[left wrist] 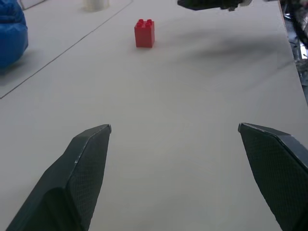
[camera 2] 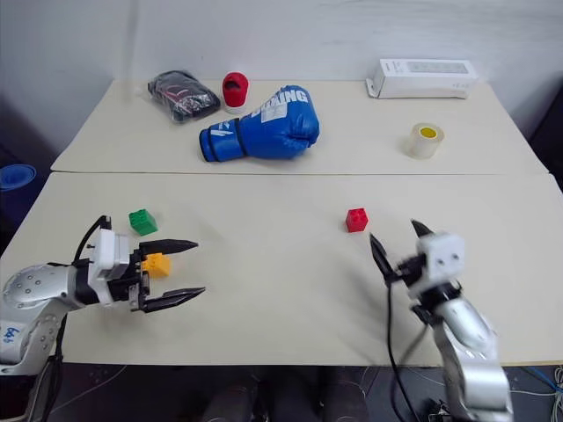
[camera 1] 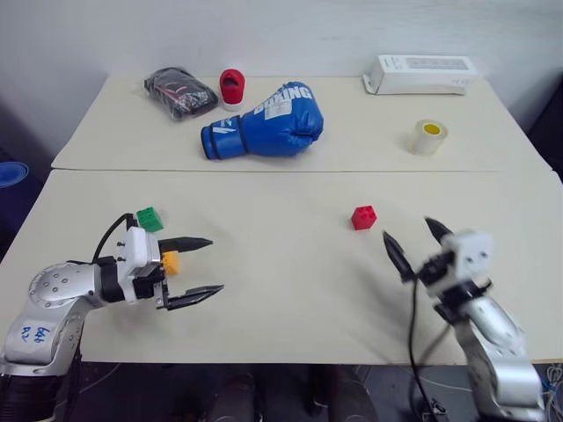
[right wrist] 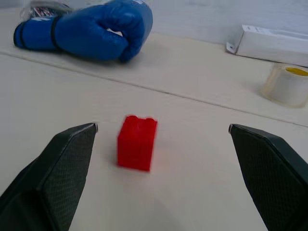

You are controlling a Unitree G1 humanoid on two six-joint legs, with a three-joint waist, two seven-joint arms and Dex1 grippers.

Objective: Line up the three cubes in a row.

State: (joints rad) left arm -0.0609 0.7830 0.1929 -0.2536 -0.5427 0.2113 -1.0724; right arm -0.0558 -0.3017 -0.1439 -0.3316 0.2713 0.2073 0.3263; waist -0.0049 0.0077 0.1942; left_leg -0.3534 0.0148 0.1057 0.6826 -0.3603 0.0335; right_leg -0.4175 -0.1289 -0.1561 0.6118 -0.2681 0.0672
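The three cubes are small studded plastic blocks: the red cube [camera 1: 363, 217] sits alone on the pale surface [camera 1: 281, 264], well in front of the blue boxing glove [camera 1: 264, 121] and toward the tape roll's [camera 1: 428, 136] side, while the green cube [camera 2: 142, 221] and the yellow-orange cube [camera 2: 157, 263] lie near each other far off to the glove's other side. The left tool [camera 1: 195, 269] hovers with fingers spread and empty just beside the yellow-orange cube. The right tool [camera 1: 413, 241], equally spread and empty, is near the red cube.
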